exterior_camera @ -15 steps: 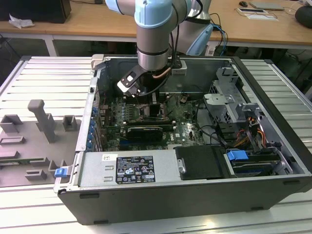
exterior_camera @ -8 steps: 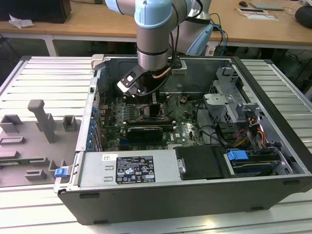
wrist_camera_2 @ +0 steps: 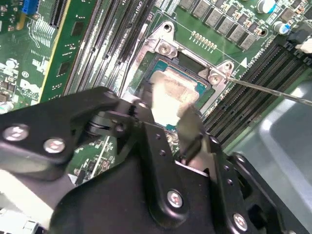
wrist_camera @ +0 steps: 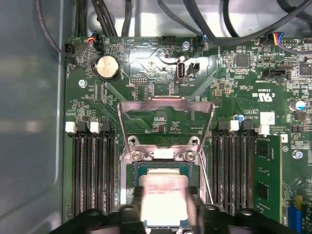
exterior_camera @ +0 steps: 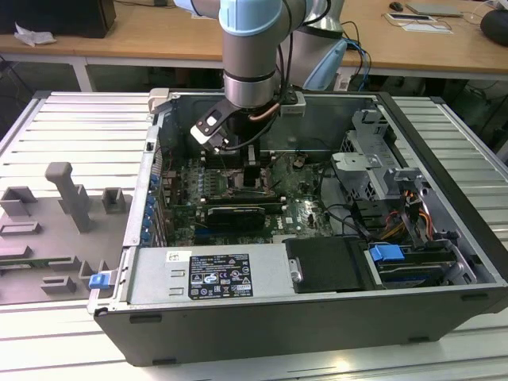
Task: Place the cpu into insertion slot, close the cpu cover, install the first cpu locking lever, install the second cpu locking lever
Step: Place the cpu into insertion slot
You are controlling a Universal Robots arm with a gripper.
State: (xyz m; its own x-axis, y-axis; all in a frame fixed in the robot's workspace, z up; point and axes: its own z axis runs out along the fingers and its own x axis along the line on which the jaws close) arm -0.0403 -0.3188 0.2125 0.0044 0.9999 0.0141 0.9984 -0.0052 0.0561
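One gripper (wrist_camera: 163, 208) on the robot arm (exterior_camera: 250, 55) sat low inside an open computer case (exterior_camera: 444, 147). Its two fingers (wrist_camera: 195, 207) stood open on opposite sides of the chip (wrist_camera: 163, 192), so it was not clamped on it. The chip, silver side up, lay within the square socket (wrist_camera: 161, 168), though whether it was fully seated could not be told.

Just beyond the socket, the cover (wrist_camera: 165, 103) stood flipped open over the circuit board (wrist_camera: 146, 63). In the second wrist view, a thin wire lever (wrist_camera_2: 273, 91) ran out sideways from one corner of the socket. Rows of long black memory slots (wrist_camera: 92, 175) flanked the socket on both sides. Farther off, the case rested on a slatted metal surface (exterior_camera: 71, 119).

Several risks seemed likely. If the chip was slightly skewed or tilted, pressing it down could bend the fine contacts beneath. If the fingers dragged on its edges while closing, they could lift or shift it out of line. The memory slots lay near the fingers on both sides, so a spreading finger might knock them. The open cover could also drop onto the gripper if jolted.
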